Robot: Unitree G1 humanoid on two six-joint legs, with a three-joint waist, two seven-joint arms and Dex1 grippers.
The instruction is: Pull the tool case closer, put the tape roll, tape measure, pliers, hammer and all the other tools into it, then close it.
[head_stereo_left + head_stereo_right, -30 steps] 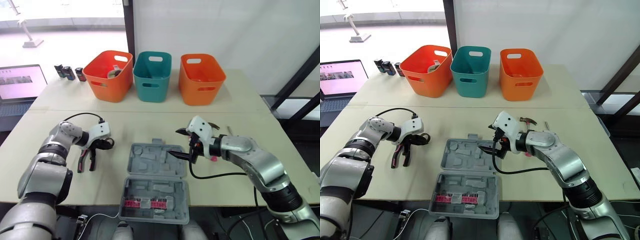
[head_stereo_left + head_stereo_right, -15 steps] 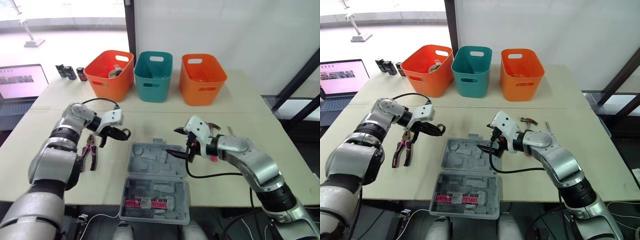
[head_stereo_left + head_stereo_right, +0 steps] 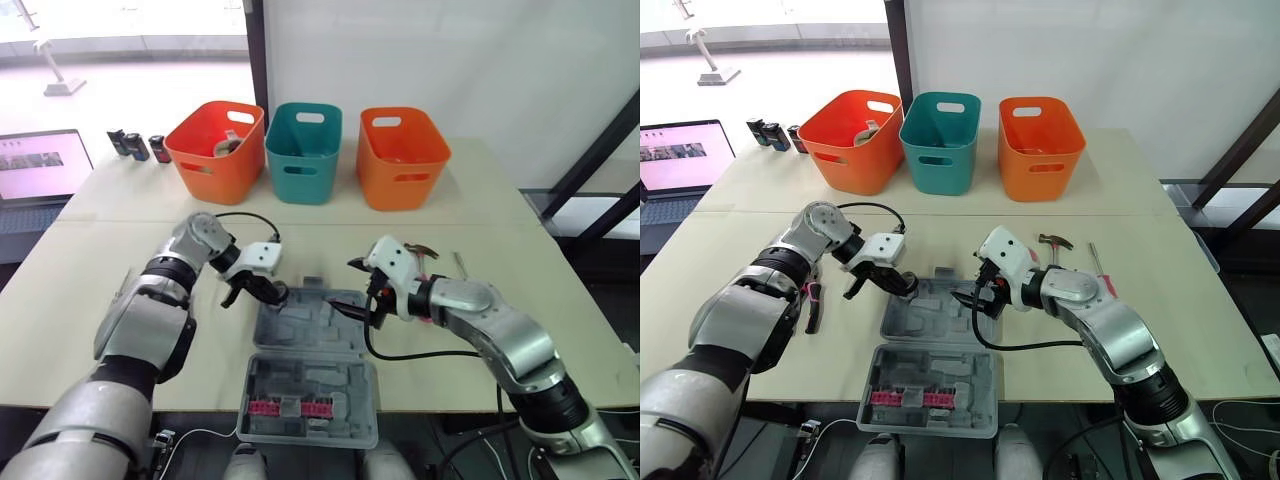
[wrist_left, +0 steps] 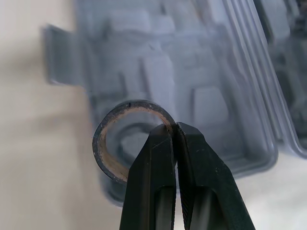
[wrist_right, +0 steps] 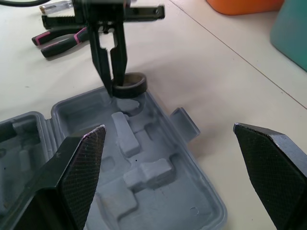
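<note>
The grey tool case [image 3: 320, 338] lies open near the table's front edge, its near half holding pink bits. My left gripper [image 4: 173, 128] is shut on the rim of a black tape roll [image 4: 102, 144], held just above the far left corner of the case's far half. The same roll [image 5: 129, 86] shows in the right wrist view. My right gripper [image 3: 352, 287] stands open at the far half's right edge, with nothing between its fingers. Pink-handled pliers [image 5: 62, 40] lie on the table left of the case. A hammer [image 3: 1052, 241] lies behind my right arm.
Two orange bins [image 3: 215, 150] [image 3: 402, 155] and a teal bin [image 3: 305, 150] stand in a row at the back. A laptop [image 3: 40, 165] and small black items [image 3: 135, 145] sit at the far left. A screwdriver [image 3: 1095, 262] lies right of the hammer.
My left gripper has swung right from beside the pliers to the case's far left corner, carrying the tape roll. The right gripper has barely moved.
</note>
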